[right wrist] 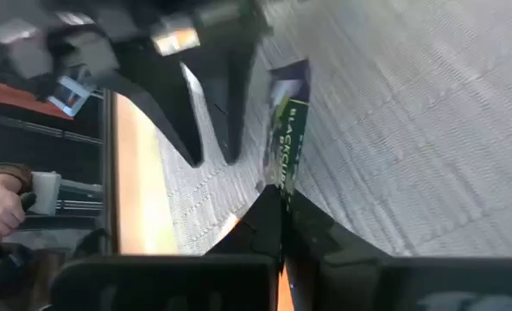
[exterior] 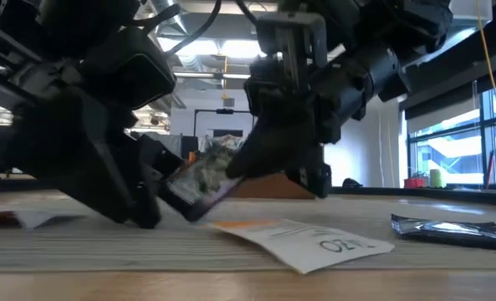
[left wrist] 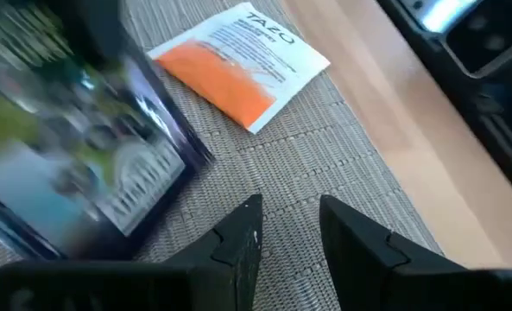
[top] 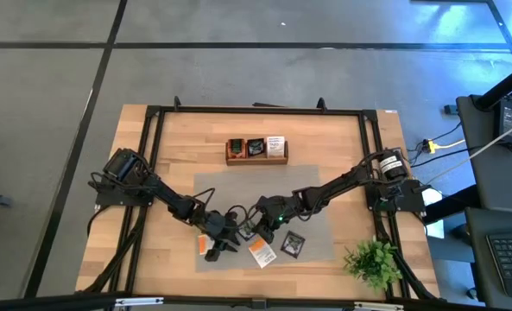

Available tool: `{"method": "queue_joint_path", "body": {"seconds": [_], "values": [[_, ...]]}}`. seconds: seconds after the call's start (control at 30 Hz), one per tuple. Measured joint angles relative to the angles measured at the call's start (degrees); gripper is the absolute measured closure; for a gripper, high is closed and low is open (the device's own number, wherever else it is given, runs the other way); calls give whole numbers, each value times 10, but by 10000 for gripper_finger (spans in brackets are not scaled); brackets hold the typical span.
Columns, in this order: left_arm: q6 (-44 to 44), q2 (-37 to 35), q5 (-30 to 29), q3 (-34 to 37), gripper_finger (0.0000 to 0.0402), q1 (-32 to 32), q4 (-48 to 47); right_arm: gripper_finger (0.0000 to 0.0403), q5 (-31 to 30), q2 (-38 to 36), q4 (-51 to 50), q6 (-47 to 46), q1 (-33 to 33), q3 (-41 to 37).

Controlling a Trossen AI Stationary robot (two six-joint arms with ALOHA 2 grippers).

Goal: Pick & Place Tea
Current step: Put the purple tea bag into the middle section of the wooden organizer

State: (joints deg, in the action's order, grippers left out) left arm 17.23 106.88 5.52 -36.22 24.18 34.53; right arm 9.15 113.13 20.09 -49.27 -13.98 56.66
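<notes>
We see the right gripper (right wrist: 280,200) pinched shut on the edge of a dark sachet (right wrist: 286,121), holding it tilted with its lower corner at or just above the grey mat (right wrist: 428,112); we cannot tell whether it touches. In the low view that sachet (exterior: 199,182) hangs slanted between the two grippers. The left gripper (left wrist: 288,229) stands just beside it, jaws a narrow gap apart and holding nothing, fingertips (left wrist: 247,226) low over the mat. Taking the mat as our landmark: a white sachet (top: 262,251) with orange print lies flat on it just beyond the grippers, toward its front edge; another dark sachet (top: 292,244) lies on it to the right of that; an orange sachet (top: 203,245) sits at its front left, under the left arm. The tray (top: 256,149) stands off the mat, behind its rear edge, with a sachet showing in each of its three compartments. We judge the task partly done: some tea is filed, one sachet is being lifted, and at least three wait on the mat.
</notes>
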Motion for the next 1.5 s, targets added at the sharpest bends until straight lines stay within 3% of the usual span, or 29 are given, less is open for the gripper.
{"method": "queue_joint_path", "body": {"seconds": [0.27,0.43,0.63,0.73,1.03,1.5], "values": [[-6,-56,72,1,290,1,-18,394,0,-51,-67,65,14,17],[-18,-121,102,1,286,-3,-83,398,-13,-94,-257,169,43,84],[-15,-212,101,1,286,-15,-210,395,-150,-103,-540,354,89,235],[-13,-249,95,1,286,-19,-249,397,-219,-103,-600,447,117,284],[-20,-282,84,1,286,-18,-260,396,-186,-100,-614,674,226,301],[-51,-282,-2,2,286,-18,-309,396,-134,-28,-594,706,300,301]]}}
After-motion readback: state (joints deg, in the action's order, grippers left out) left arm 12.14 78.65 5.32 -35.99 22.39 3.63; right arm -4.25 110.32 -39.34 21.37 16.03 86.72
